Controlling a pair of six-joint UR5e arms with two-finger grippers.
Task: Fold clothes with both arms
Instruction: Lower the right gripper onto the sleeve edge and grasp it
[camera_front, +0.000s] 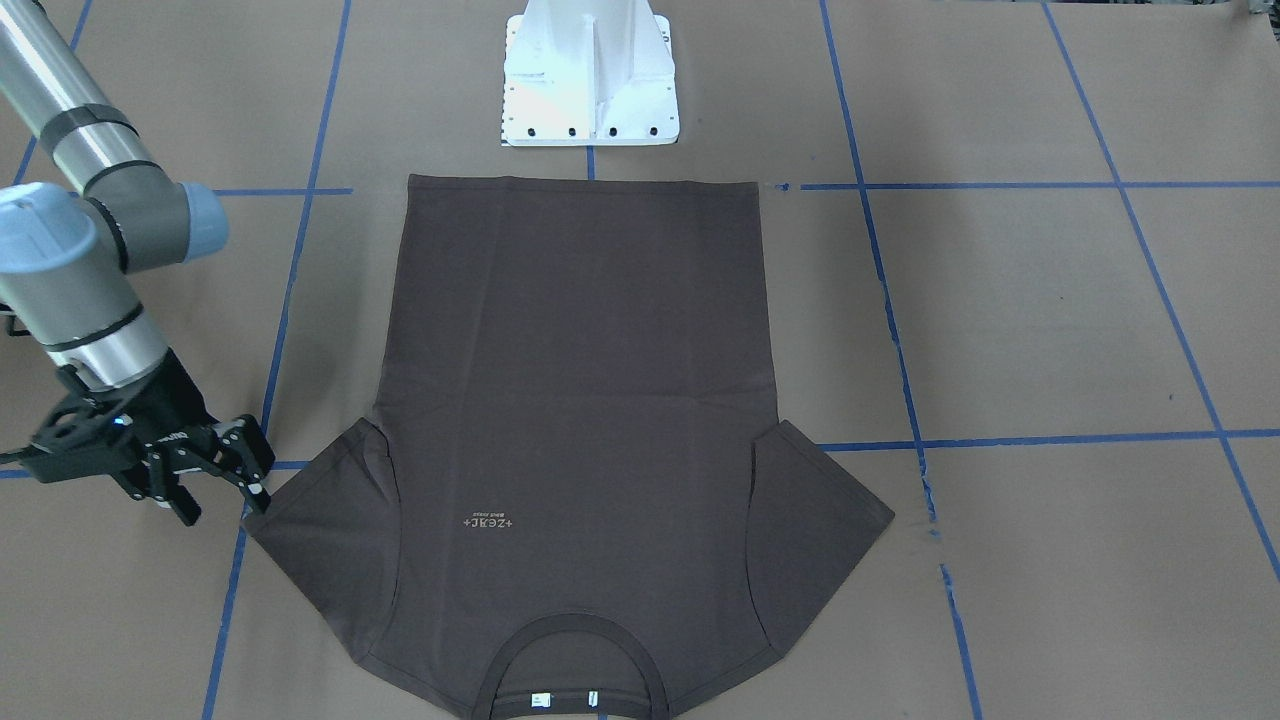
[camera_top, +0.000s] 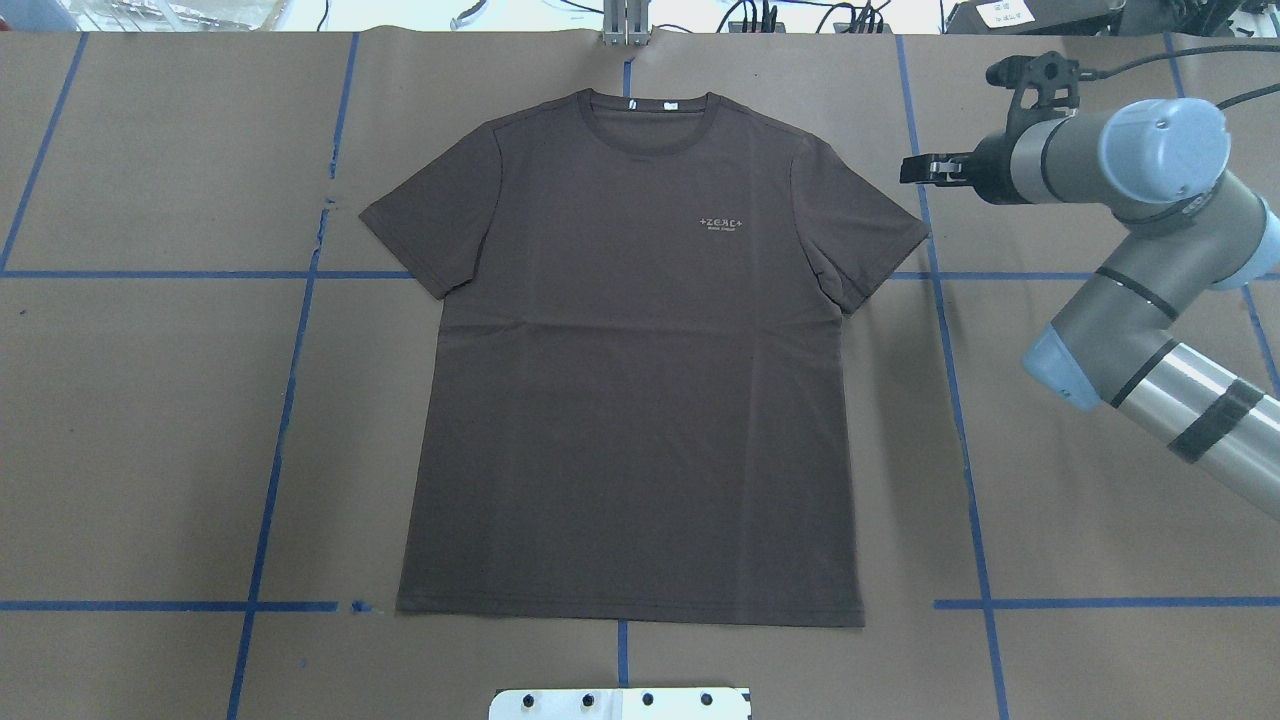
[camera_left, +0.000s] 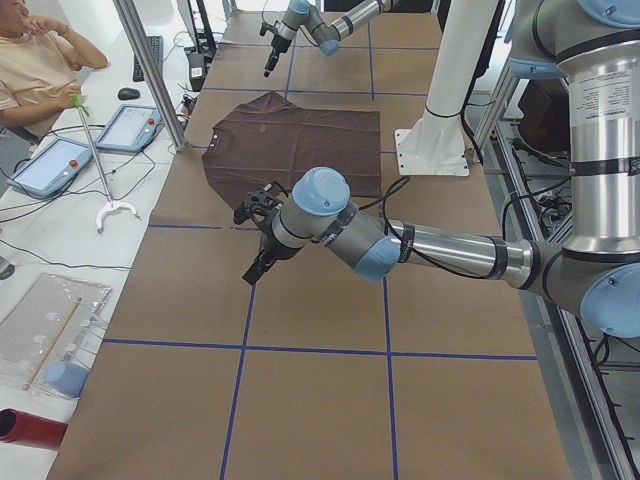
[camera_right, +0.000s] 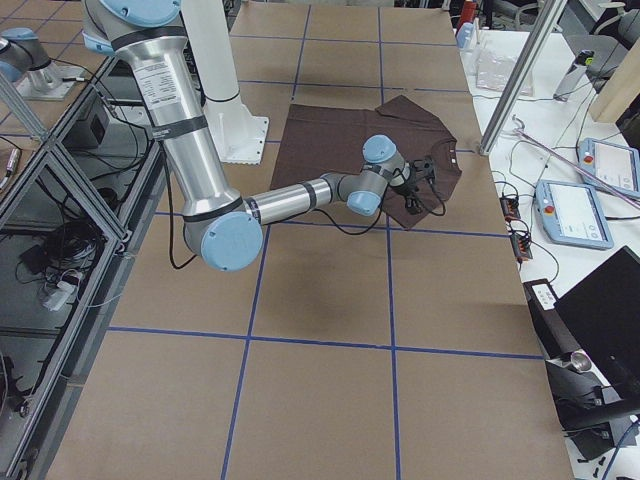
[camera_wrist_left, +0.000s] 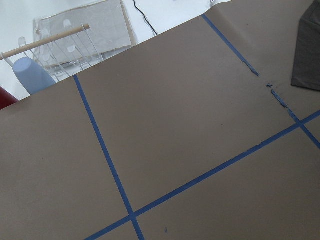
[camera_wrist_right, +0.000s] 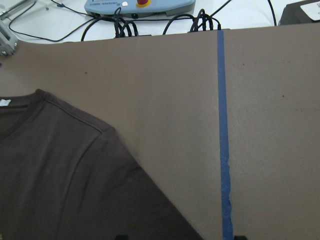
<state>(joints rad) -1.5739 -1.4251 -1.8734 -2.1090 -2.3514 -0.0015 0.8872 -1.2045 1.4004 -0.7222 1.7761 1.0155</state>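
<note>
right tool (camera_front: 226, 497) spread, just beside t-shirt (camera_front: 580, 380) sleeve edge

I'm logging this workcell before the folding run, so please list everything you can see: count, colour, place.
T-shirt: one, dark brown, flat and face up mid-table, collar away from the robot.
Table cover: one, brown paper with blue tape lines, under everything.
Pedestal base: one, white, at the shirt's hem end.
Control panels: two, pale blue-grey, on the white bench beyond the collar.
Clear rack: one, transparent with a wooden rod, same bench.
Person: one, beige top, seated at that bench.
Right arm: silver-grey, light-blue caps; right gripper black, open, beside the sleeve on that side.
Left arm: same colours; left gripper over bare paper, off the shirt; open or shut cannot be told.
</note>
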